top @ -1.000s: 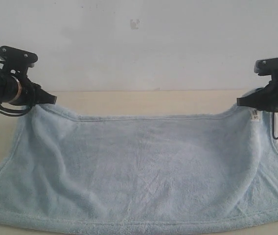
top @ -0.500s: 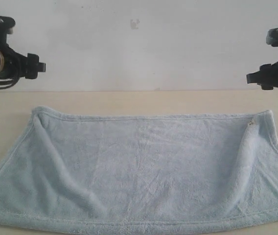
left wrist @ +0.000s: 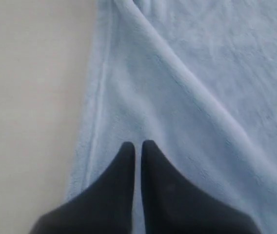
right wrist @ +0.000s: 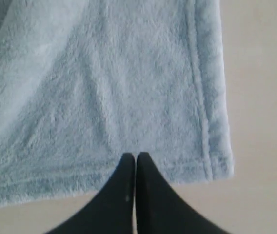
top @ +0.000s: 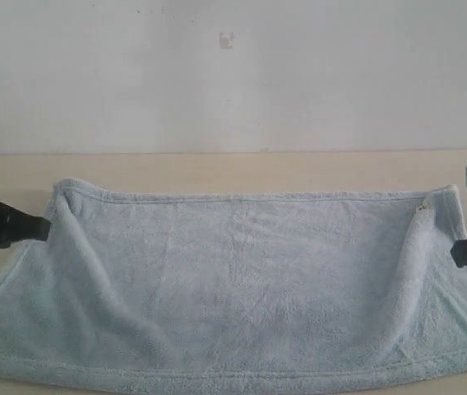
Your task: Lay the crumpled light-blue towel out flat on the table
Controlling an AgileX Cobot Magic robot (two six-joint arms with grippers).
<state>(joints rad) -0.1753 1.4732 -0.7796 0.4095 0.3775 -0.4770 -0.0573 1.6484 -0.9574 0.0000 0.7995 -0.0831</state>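
The pale light-blue towel (top: 242,280) lies spread over the cream table (top: 242,169), with a long fold ridge near each side and a small white tag (top: 421,209) at the far right corner. My left gripper (top: 43,229) hovers at the towel's left edge, shut and holding nothing. In the left wrist view its fingertips (left wrist: 128,148) hang over the towel (left wrist: 192,87) just inside the hem. My right gripper (top: 455,251) is at the towel's right side, also shut and empty. In the right wrist view that gripper (right wrist: 135,157) is over the towel's (right wrist: 104,83) hemmed edge near a corner.
A white-grey wall (top: 233,74) rises behind the table. Bare table shows beyond the towel's far edge, beside its left edge (left wrist: 31,97) and past its right corner (right wrist: 263,97). The towel's near hem runs along the bottom of the exterior view.
One second ago both grippers held the towel's far corners. They let go, rose, and have now dropped low beside the towel's left and right edges. The towel lies spread but not yet flat on the table.
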